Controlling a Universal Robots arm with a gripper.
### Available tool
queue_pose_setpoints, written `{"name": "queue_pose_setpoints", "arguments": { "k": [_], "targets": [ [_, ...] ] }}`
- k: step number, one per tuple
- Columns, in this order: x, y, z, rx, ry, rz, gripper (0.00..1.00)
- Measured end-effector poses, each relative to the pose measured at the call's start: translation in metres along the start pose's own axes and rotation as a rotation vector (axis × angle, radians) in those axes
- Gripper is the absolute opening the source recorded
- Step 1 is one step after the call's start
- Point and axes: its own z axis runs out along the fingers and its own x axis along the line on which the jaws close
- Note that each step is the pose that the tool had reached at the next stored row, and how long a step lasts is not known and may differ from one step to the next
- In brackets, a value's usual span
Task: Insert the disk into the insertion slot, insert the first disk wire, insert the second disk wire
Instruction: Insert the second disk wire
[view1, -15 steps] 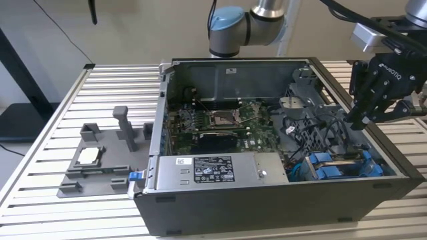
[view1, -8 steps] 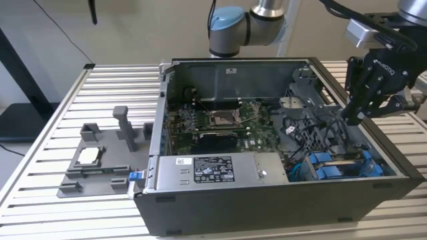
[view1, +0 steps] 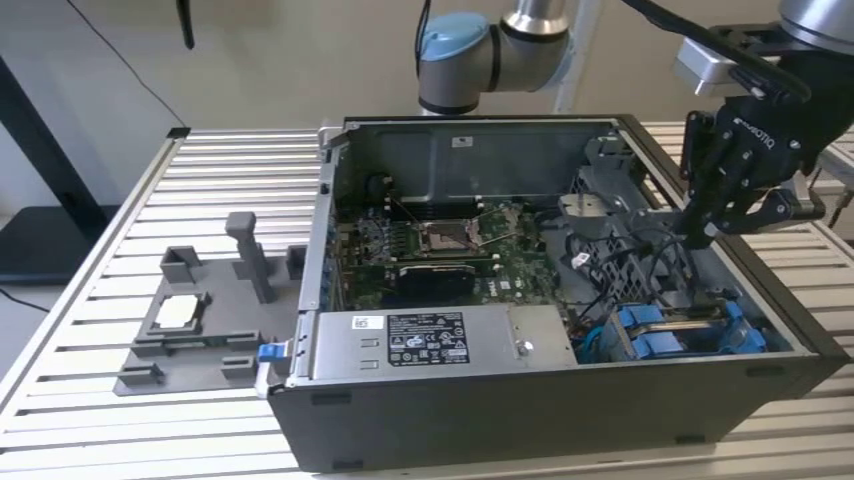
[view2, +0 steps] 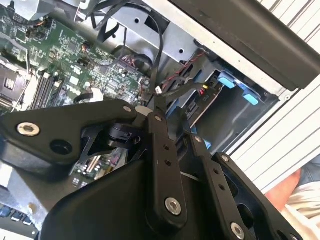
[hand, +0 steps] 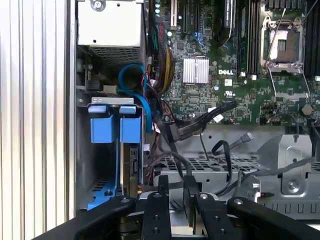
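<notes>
Hovering at three o'clock inside the computer case (view1: 534, 415) in the exterior view, gripper (view1: 707, 233) with jaws part open near black wire (hand: 190, 195), disk (view1: 663, 332) seated at five o'clock

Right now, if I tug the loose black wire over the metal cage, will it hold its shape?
The black wire probably flops: it droops in loose curves across the metal cage. Likely light, so it should follow the gripper easily, though tangled neighbouring cables may snag it.
</notes>
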Motion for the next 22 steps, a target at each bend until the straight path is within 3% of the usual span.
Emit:
{"name": "queue_pose_setpoints", "arguments": {
  "k": [8,16,18,20,22],
  "targets": [
    [-0.0001,0.0159,-0.0004,0.0294,-0.0015,-0.002,0.27],
    [-0.0001,0.034,0.0001,0.034,-0.0016,-0.002,0.27],
    [-0.0001,0.0386,0.0002,0.0379,-0.0014,-0.002,0.27],
    [-0.0001,0.0426,0.0003,0.0478,-0.0012,-0.003,0.27],
    [-0.0001,0.0446,0.0004,0.0647,-0.0008,-0.006,0.27]
  ]
}}
